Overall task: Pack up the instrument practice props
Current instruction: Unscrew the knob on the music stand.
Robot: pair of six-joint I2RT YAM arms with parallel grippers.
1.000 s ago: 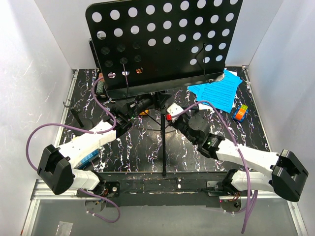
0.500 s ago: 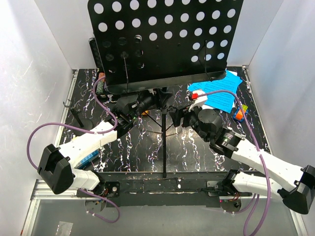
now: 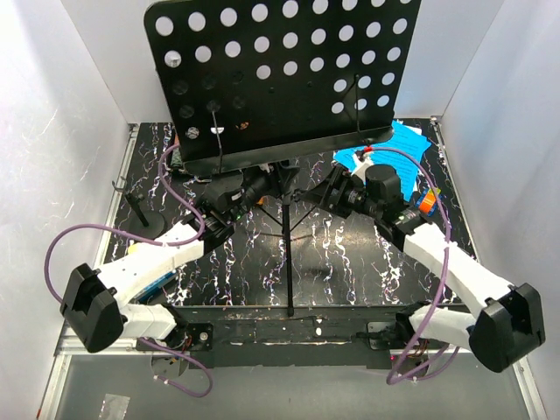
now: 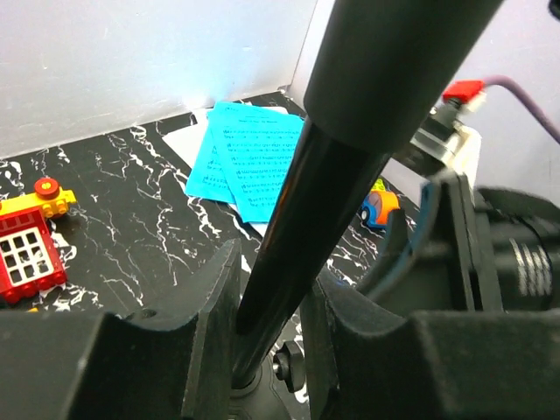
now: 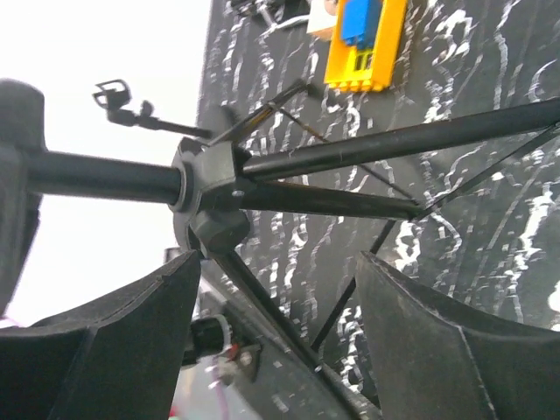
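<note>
Left hand gripping music stand pole; right hand gaping just short of tripod hub. Stand looking rigid, top-heavy; holding near hub.

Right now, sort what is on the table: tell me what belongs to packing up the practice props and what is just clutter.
To pack: music stand; blue sheet-music pages; small mic stand.
Just lying about: red and yellow toy blocks; coloured cube.

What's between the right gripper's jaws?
Nothing; the tripod hub and leg struts of the music stand are beyond the open jaws of the right gripper; the right wrist view shows it.
</note>
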